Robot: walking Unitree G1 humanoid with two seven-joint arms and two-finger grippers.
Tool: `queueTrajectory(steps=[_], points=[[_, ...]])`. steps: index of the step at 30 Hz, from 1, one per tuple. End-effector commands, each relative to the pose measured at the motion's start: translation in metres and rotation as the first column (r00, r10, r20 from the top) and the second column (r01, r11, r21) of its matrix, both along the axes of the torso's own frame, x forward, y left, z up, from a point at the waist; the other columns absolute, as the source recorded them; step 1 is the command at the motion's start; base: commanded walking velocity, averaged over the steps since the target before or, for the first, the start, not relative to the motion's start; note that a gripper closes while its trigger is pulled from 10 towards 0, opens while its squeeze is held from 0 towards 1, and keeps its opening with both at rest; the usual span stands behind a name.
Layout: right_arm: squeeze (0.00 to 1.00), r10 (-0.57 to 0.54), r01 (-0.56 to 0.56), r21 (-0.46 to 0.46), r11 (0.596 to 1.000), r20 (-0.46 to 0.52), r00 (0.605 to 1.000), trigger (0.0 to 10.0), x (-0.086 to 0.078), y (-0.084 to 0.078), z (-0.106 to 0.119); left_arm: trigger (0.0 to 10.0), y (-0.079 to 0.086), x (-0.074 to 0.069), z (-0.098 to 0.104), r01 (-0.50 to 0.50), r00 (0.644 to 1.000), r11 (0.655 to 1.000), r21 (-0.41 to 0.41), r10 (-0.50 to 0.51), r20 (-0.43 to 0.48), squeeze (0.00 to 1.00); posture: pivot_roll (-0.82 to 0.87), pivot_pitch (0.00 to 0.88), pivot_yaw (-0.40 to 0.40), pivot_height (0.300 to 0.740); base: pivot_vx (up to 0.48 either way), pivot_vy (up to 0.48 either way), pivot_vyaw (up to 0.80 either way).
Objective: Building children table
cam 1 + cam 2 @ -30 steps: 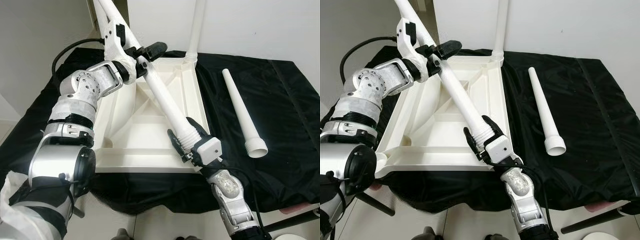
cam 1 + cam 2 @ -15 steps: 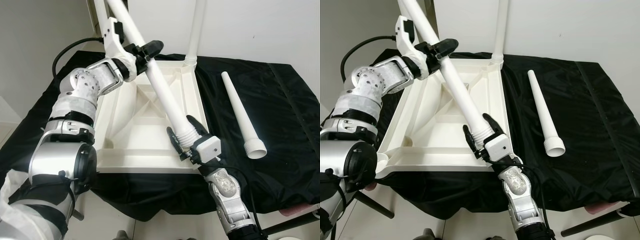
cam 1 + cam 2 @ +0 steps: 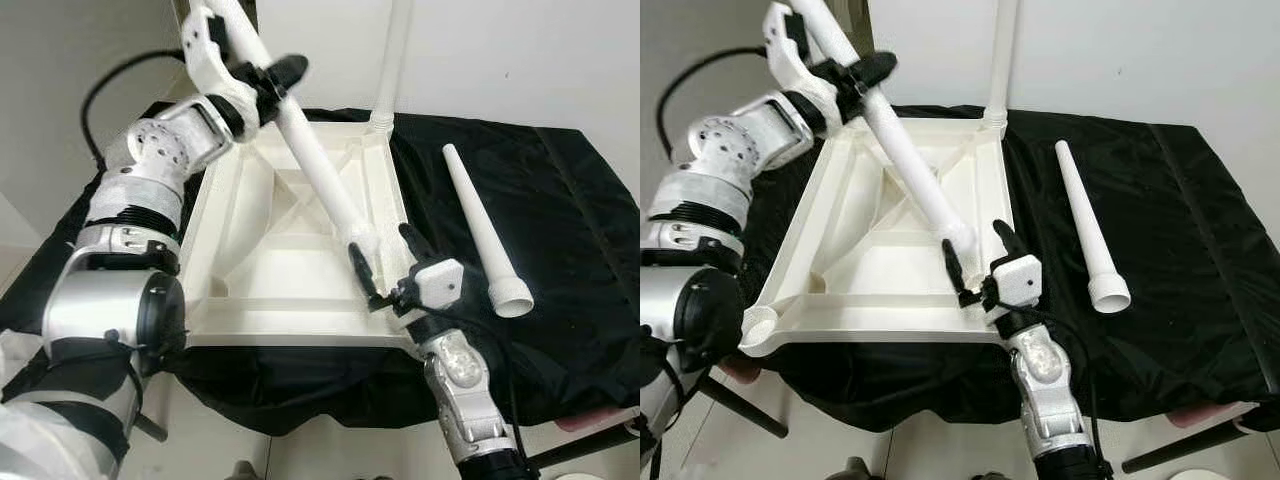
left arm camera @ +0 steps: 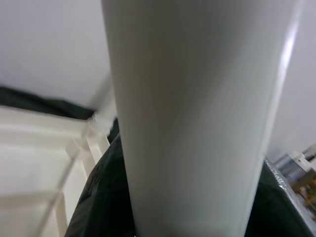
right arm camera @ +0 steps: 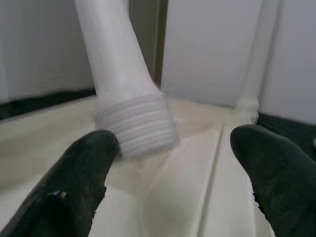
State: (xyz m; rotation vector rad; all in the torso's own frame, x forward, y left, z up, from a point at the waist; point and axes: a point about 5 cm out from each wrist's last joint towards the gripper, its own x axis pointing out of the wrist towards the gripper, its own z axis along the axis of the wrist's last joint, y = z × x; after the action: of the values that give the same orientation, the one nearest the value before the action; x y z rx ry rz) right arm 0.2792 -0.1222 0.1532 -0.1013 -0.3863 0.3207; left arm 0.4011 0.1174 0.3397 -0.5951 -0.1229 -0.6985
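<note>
Right pincer [image 3: 386, 262] released the leg [image 3: 318, 165], which slants up-left.

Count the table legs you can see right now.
3: one standing upright in the tabletop's far corner, one held slanted by the left gripper, one lying loose on the black cloth. More may be hidden.

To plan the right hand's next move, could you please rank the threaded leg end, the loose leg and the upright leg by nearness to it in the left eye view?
From the right hand:
1. Threaded leg end, just ahead, between its open fingers.
2. Loose leg, lying on the cloth to its right.
3. Upright leg, standing at the far corner.
</note>
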Motion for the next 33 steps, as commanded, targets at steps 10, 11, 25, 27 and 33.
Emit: queueTrajectory(steps=[10, 11, 25, 27, 33], points=[[0.00, 0.010, -0.015, -0.061, 0.998, -0.077, 0.997, 10.0, 0.009, 0.007, 0.010, 10.0, -0.018, -0.012, 0.006, 0.040, 0.982, 0.997, 0.071, -0.052, 0.180, 0.00, -0.07, 0.041, 0.000, 0.740, 0.000, 0.000, 0.00], [0.00, 0.023, -0.028, -0.058, 0.998, -0.086, 0.996, 10.0, 0.009, 0.008, 0.011, 10.0, -0.022, -0.014, 0.003, 0.039, 0.981, 0.997, 0.070, -0.051, 0.187, 0.00, -0.07, 0.044, -0.001, 0.740, 0.000, 0.000, 0.00], [0.00, 0.022, -0.024, -0.011, 1.000, -0.145, 0.989, 10.0, 0.009, 0.009, 0.020, 10.0, -0.035, -0.018, -0.001, 0.034, 0.978, 0.995, 0.090, -0.051, 0.202, 0.00, -0.06, 0.063, 0.008, 0.740, 0.000, 0.000, 0.00], [0.00, 0.025, -0.027, -0.014, 1.000, -0.148, 0.989, 10.0, 0.009, 0.011, 0.021, 10.0, -0.037, -0.020, -0.001, 0.029, 0.976, 0.995, 0.099, -0.049, 0.214, 0.00, -0.06, 0.067, 0.011, 0.740, 0.000, 0.000, 0.00], [0.00, 0.012, -0.016, -0.027, 1.000, -0.144, 0.989, 10.0, 0.016, 0.023, 0.028, 10.0, -0.049, -0.029, 0.001, 0.019, 0.963, 0.991, 0.130, -0.053, 0.265, 0.00, -0.06, 0.067, 0.011, 0.740, 0.000, 0.000, 0.00]])
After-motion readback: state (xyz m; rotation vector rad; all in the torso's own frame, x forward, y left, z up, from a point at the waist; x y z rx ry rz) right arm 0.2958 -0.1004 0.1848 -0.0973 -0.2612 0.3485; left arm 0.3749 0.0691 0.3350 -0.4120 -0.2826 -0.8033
